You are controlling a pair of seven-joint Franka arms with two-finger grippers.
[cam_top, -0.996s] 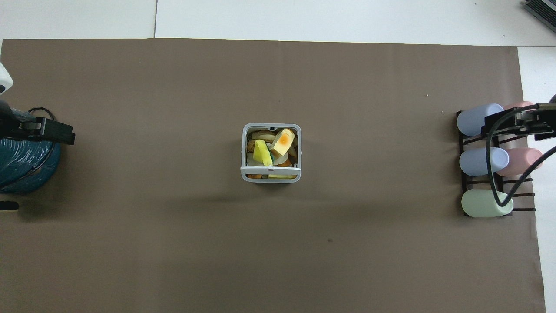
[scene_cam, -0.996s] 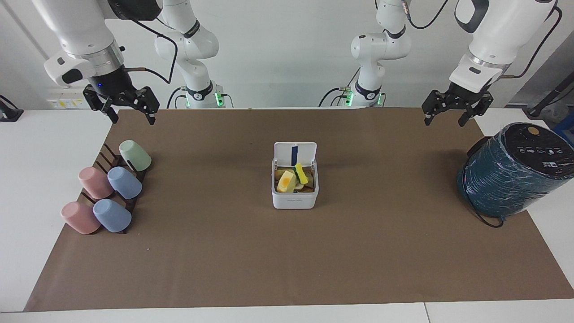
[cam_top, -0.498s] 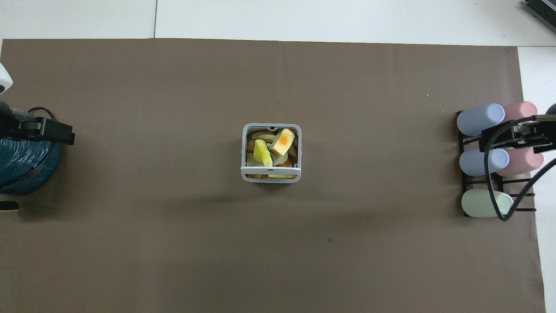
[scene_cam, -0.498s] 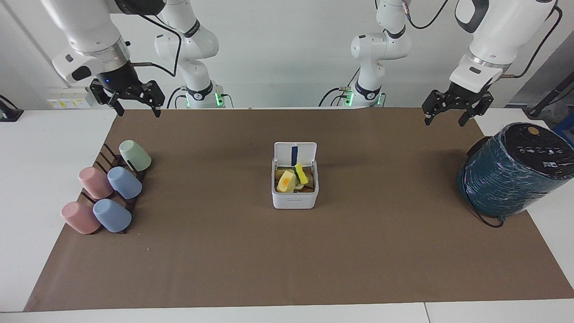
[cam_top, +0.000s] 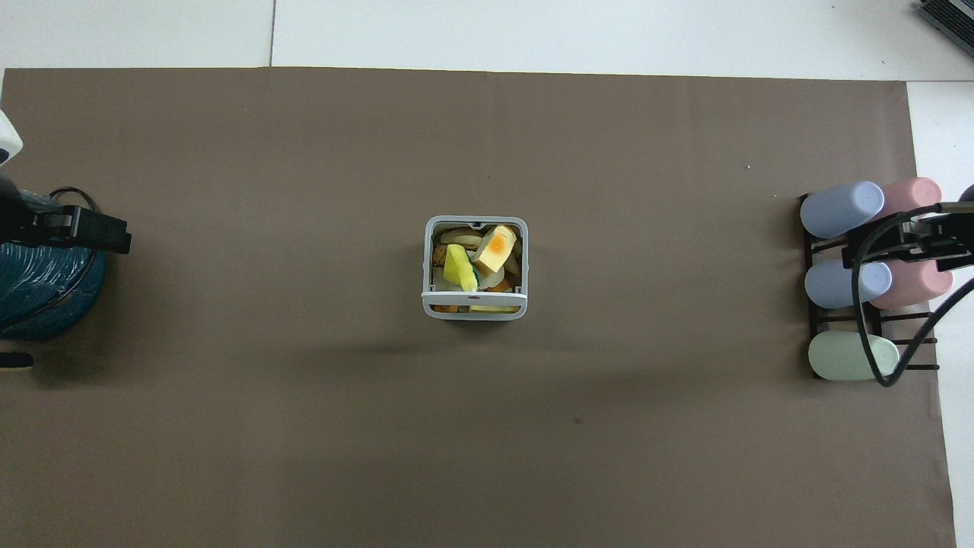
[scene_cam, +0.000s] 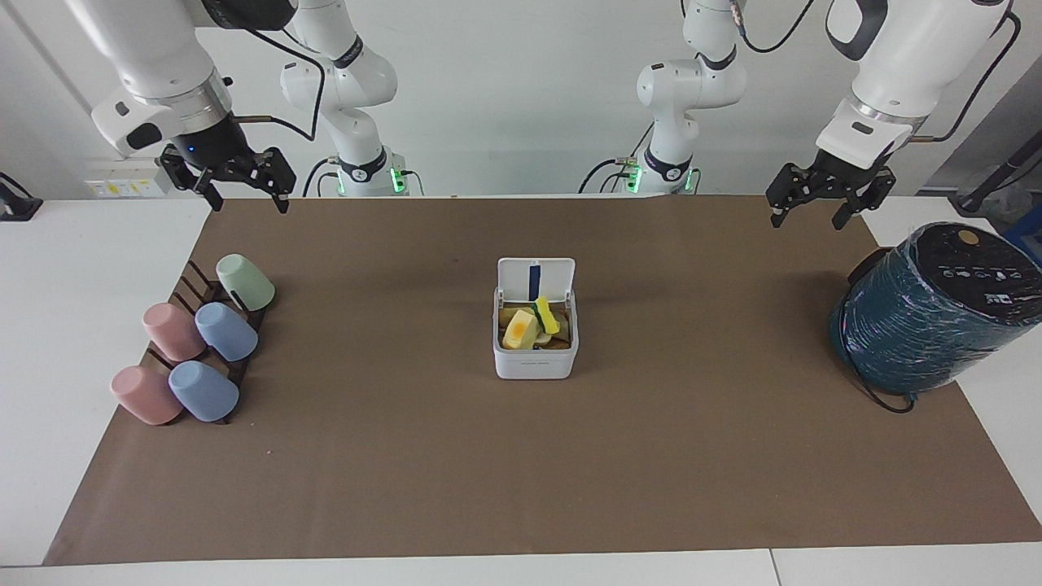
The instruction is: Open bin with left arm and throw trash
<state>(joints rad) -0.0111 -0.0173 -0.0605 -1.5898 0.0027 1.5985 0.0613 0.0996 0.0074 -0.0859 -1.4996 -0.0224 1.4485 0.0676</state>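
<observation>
A small white square plastic bin [scene_cam: 536, 346] with rounded corners sits at the middle of a brown paper table cover [scene_cam: 521, 456]. Its grey-rimmed hinged lid [scene_cam: 536, 279] stands upright on the side nearer the robots, showing a blue strip inside. The trash lies inside the bin: a yellow wedge with an orange patch [scene_cam: 519, 330] on top, a bright yellow jagged scrap [scene_cam: 546, 315] touching it, and pale and brown pieces beneath.

The left gripper [scene_cam: 817, 203] hangs in the air over the table edge nearest the robots, at the left arm's end, its fingers spread and holding nothing. A big dark teal round appliance [scene_cam: 928, 313] rests below it, farther from the robots.

The right gripper [scene_cam: 242, 194] is also released and empty. Over the last second it has risen and drawn back toward the robots, away from a dark rack of pastel plastic cups [scene_cam: 199, 350] at the right arm's end. The left gripper has not moved.

With the lid up, the trash in and no scraps showing on the paper, the task looks finished.
</observation>
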